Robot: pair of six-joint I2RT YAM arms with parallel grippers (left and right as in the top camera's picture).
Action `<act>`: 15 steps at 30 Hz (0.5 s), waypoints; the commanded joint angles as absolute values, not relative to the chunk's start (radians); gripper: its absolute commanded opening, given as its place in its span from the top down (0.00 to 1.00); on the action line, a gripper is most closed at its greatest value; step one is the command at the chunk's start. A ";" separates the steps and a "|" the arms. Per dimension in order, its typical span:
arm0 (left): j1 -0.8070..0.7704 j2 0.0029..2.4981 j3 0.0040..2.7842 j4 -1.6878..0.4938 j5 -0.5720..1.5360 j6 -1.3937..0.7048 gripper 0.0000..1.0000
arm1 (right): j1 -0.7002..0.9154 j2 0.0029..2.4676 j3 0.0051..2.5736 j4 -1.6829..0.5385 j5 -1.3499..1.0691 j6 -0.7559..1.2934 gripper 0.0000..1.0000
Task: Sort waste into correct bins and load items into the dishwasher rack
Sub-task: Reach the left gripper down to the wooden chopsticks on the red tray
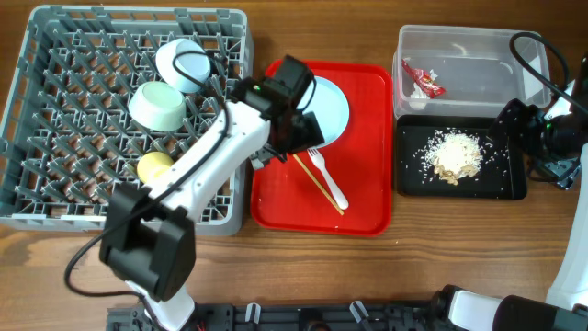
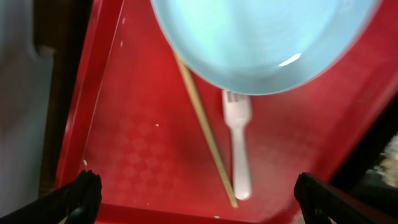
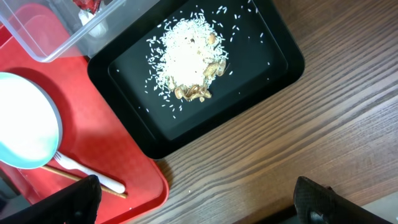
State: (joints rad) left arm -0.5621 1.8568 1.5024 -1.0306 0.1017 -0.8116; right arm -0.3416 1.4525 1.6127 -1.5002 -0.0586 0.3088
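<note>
The pale blue plate [image 1: 333, 110], white fork [image 1: 329, 177] and chopsticks [image 1: 317, 184] lie on the flat red tray [image 1: 367, 207]. My left gripper [image 1: 296, 124] hovers open and empty over the plate's left edge. In the left wrist view [image 2: 202, 199] the plate [image 2: 261, 43], fork [image 2: 239, 149] and a chopstick [image 2: 205, 130] lie ahead. The grey rack [image 1: 55, 119] holds the blue bowl [image 1: 179, 62], green bowl [image 1: 158, 104] and yellow-green cup [image 1: 153, 165]. The wrapper [image 1: 425, 83] lies in the clear tub [image 1: 478, 46]. The rice heap [image 1: 455, 152] lies in the black tray [image 1: 501, 184]. My right gripper [image 1: 537, 129] is open and empty.
In the right wrist view my open gripper [image 3: 199, 202] is over bare wooden table, with the black tray [image 3: 273, 68], rice [image 3: 186, 56], the clear tub [image 3: 37, 37] and the red tray's corner [image 3: 124, 162] ahead. Black cables run near the right edge [image 1: 533, 55].
</note>
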 commanded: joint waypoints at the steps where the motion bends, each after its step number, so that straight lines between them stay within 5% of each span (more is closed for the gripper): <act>1: -0.595 1.902 1.456 -0.999 0.088 -0.854 0.02 | -0.342 1.433 1.623 -1.502 -0.052 0.290 0.00; 15: -0.686 2.065 1.424 -0.985 0.017 -0.876 0.05 | -0.342 1.433 1.623 -1.504 -0.052 0.290 0.00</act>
State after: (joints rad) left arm -0.6739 2.0453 1.4330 -0.9859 0.0448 -0.8558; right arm -0.3416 1.4525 1.6127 -1.5024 -0.0586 0.3084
